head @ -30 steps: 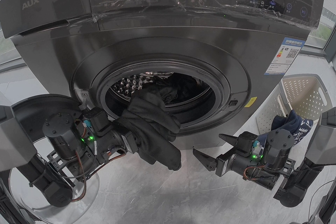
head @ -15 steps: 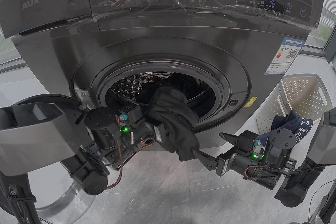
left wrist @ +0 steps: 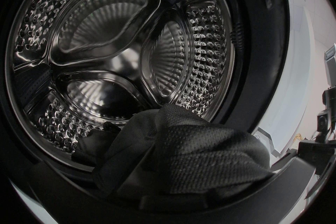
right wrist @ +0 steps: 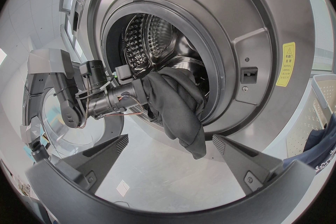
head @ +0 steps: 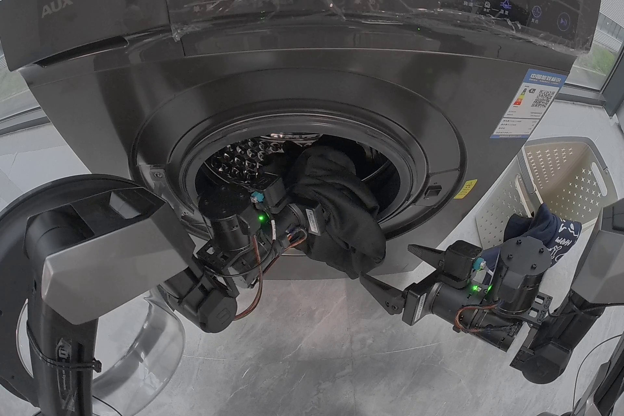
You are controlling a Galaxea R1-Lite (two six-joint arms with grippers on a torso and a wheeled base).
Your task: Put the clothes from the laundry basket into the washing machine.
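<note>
My left gripper (head: 328, 209) is at the mouth of the washing machine's drum (head: 247, 154), shut on a black garment (head: 344, 209) that is draped over it and hides its fingers. The upper part of the garment (left wrist: 196, 154) lies across the door rim (head: 416, 177) and into the steel drum (left wrist: 105, 42). Its tail (right wrist: 192, 140) hangs outside below the rim. My right gripper (head: 390, 268) hovers low before the machine, open and holding nothing, just under that tail. A white laundry basket (head: 565, 170) at the right holds a dark blue patterned garment (head: 549, 232).
The machine's round door (head: 97, 333) stands swung open at the left, behind my left arm. A grey floor (head: 312, 359) stretches in front of the machine. The basket stands close against the machine's right side, behind my right arm.
My left arm has swung right and down, carrying the black garment into the drum opening. The right arm has stayed put.
</note>
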